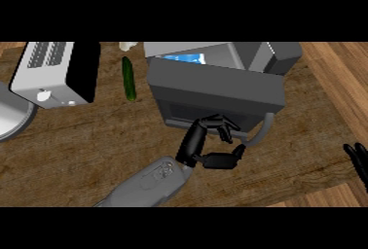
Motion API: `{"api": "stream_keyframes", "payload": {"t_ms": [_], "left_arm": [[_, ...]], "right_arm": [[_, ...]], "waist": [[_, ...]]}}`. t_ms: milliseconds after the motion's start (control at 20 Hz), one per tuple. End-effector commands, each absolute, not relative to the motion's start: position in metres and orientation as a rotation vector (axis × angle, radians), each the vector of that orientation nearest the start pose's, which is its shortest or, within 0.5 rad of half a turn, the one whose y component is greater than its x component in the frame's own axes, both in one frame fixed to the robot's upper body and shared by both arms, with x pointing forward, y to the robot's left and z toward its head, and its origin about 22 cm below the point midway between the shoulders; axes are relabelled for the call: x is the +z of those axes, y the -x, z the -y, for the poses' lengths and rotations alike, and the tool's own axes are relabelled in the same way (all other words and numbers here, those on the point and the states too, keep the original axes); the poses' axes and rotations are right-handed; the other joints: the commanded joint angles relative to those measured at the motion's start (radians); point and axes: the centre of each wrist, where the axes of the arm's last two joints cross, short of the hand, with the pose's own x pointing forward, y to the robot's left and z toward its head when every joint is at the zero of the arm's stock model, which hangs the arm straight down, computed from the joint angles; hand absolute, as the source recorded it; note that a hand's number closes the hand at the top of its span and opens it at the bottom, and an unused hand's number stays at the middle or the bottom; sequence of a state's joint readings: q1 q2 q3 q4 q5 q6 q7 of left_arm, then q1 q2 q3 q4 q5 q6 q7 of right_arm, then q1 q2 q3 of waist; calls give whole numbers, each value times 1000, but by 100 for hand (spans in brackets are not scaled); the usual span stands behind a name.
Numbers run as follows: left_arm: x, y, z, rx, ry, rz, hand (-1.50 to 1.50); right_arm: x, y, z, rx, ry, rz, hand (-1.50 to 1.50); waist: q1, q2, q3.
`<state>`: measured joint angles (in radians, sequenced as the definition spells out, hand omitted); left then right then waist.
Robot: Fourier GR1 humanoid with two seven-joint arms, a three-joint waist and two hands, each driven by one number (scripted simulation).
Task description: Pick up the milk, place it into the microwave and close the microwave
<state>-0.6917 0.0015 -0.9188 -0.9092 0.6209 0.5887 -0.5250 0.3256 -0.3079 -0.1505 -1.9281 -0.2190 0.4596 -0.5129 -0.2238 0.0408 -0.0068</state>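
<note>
Milk (185, 58) is seen inside the microwave (215, 82); left hand (212, 141), fingers curled and empty, at the door (215, 97), which may be left ajar if the push slips.

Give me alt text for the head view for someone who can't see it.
The left hand, fingers curled, touches the front of the microwave door on a wooden counter; something blue shows inside. A cucumber and toaster lie left, and the right hand rests at the right edge.

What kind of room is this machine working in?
Most likely a kitchen: a wooden counter carries a microwave and a toaster, with a cucumber lying between them.
</note>
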Motion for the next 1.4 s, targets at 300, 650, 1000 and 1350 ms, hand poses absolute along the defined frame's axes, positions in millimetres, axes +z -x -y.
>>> {"api": "stream_keyframes", "payload": {"t_ms": [300,650,1000,1350], "left_arm": [[11,-319,-10,-175,143,1783,-150],[30,-334,-7,-68,115,1798,-150],[25,-336,-9,-39,101,1796,-150],[24,-337,-9,-24,103,1817,-150]], "right_arm": [[129,-175,365,663,200,2223,150],[147,-186,364,720,257,2273,150],[155,-197,367,729,297,2271,150],[163,-204,369,738,311,2280,150]], "waist": [[-61,16,-4],[-69,33,0],[-65,49,1],[-74,52,3]]}}
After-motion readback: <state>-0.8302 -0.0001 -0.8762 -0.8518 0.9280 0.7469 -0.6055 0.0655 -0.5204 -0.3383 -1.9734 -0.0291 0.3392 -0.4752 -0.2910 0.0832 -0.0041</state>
